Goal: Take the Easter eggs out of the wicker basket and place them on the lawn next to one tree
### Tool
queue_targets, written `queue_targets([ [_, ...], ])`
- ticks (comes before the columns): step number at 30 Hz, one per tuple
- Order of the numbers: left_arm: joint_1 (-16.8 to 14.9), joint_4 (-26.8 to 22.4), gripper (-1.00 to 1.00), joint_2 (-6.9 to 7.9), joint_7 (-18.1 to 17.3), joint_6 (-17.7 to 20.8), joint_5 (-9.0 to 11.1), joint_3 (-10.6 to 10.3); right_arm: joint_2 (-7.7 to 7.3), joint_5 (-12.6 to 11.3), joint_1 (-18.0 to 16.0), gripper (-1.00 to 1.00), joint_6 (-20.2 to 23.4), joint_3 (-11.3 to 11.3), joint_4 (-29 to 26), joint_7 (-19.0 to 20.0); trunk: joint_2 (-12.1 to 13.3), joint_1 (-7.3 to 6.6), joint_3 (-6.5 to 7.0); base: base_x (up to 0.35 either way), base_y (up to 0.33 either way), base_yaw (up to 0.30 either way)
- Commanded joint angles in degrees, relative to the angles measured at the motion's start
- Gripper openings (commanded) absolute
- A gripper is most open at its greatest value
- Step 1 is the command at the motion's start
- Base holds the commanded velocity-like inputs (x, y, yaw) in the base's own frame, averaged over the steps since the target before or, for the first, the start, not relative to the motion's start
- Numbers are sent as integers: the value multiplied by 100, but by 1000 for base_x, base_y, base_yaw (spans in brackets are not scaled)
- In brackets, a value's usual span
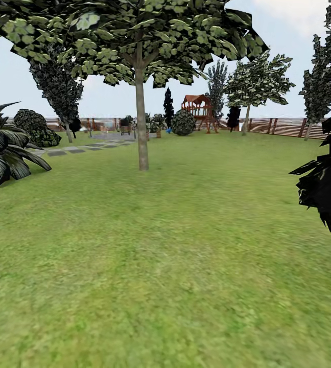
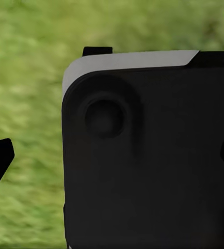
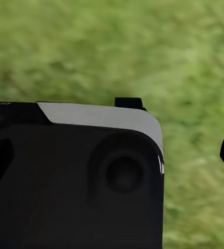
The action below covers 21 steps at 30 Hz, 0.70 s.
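Ahead, open lawn point(image 1: 175, 255) stretches unobstructed to the tree point(image 1: 142, 128)

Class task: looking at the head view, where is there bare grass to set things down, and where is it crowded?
Bare: lawn around the tree trunk, reaching the fence. Crowded: palm at left, black foliage at right.

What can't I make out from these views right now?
- Far things by the fence, head view: too small to identify, apart from a red play frame.
- Black foliage, head view: cut off by the right edge.
- Grass in wrist views: blurred.
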Motion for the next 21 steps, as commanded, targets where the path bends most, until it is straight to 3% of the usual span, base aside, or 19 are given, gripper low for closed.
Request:
queue_targets([
  [1, -1, -1, 100, 1, -2, -4, 7, 0, 3, 10, -5, 100, -25, 7, 9, 9, -3, 0, -7, 0, 0, 0],
  [3, -2, -1, 100, 1, -2, -5, 7, 0, -9, 16, -5, 100, -35, 15, 11, 16, -3, 0, -7, 0, 0, 0],
  [8, -2, -5, 100, 1, -2, -6, 7, 0, -5, 408, -7, 100, -69, 67, -3, -14, -3, 0, -8, 0, 0, 0],
  [21, -2, -7, 100, 1, -2, -6, 7, 0, -17, 382, -7, 100, -79, 17, -13, -24, -3, 0, -62, 0, 0, -80],
])
